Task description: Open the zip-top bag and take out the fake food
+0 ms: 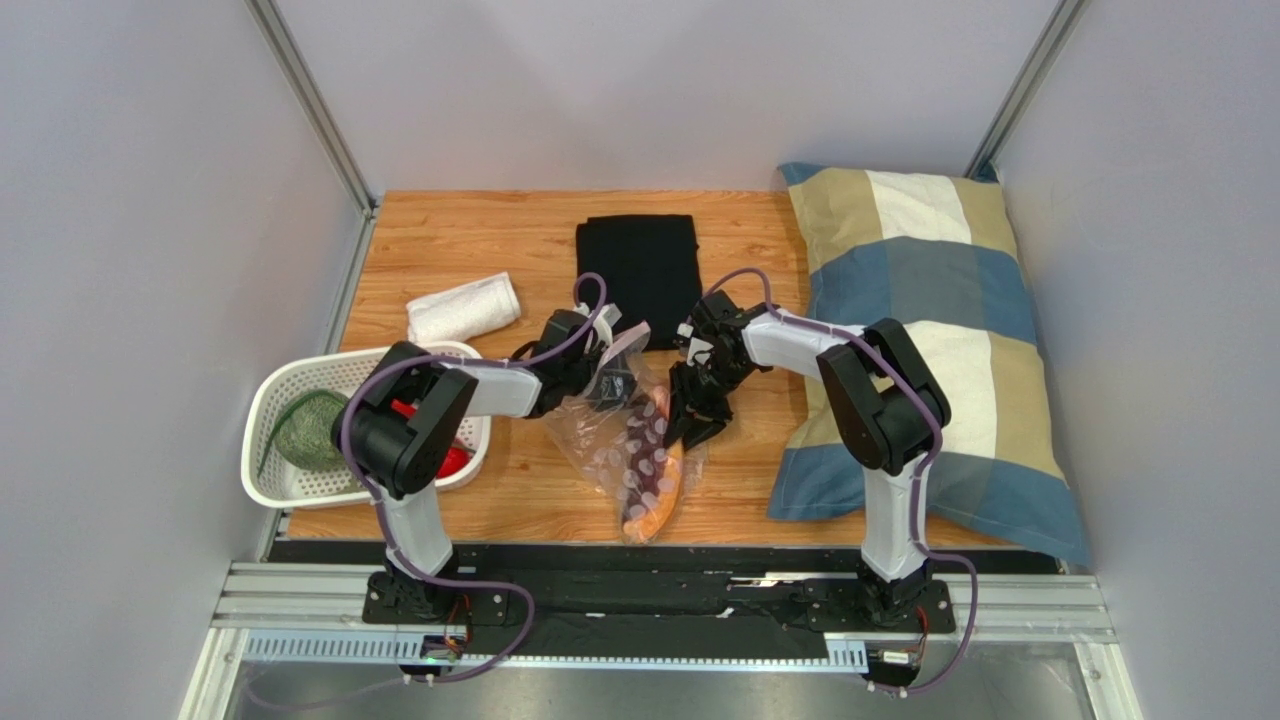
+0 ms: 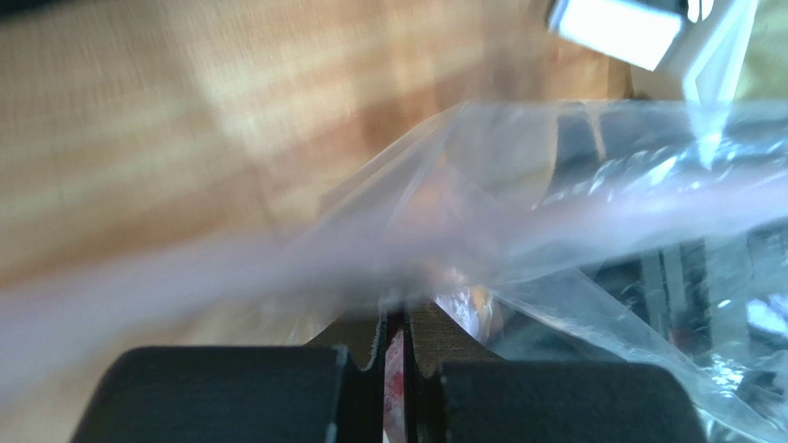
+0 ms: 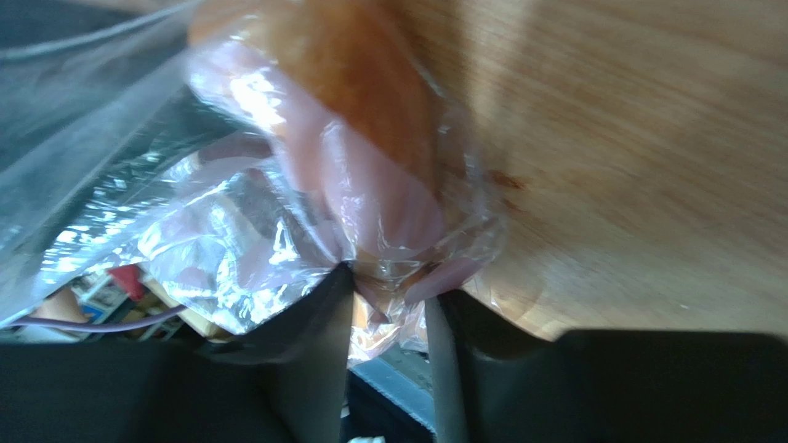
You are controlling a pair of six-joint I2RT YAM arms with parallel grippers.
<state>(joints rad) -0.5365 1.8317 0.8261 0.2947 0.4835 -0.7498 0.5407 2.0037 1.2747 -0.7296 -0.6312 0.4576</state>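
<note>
Two arms meet over the middle of the wooden table (image 1: 496, 240), both working on the zip-top bag (image 1: 619, 447). The bag lies crumpled between them, near the front edge. Its upper end is raised toward the grippers and its lower end trails toward the bases. An orange piece (image 1: 657, 510) sits at the bag's low end, inside the film as far as the top view shows. The right wrist camera shows the same orange shape pressed under shiny plastic.

The left gripper (image 1: 612, 375) is at the bag's upper left corner. Its fingers (image 2: 365, 351) are pressed together, with clear film pulled taut across the tips, so it is pinching the bag.

The right gripper (image 1: 696, 408) is at the bag's upper right side. Its jaws stand apart with a clear gap, and a crumpled fold of the bag sits right at the tips. I cannot tell whether that fold is gripped at all.

Off to the left, a white basket (image 1: 271, 477) holds a green leafy bunch (image 1: 308, 426). A red piece (image 1: 455, 461) shows there too, partly hidden by the left arm.

A rolled white towel (image 1: 463, 308) lies behind the basket and a folded black cloth (image 1: 642, 278) sits at the back. A checked pillow (image 1: 932, 345) fills the right side.
</note>
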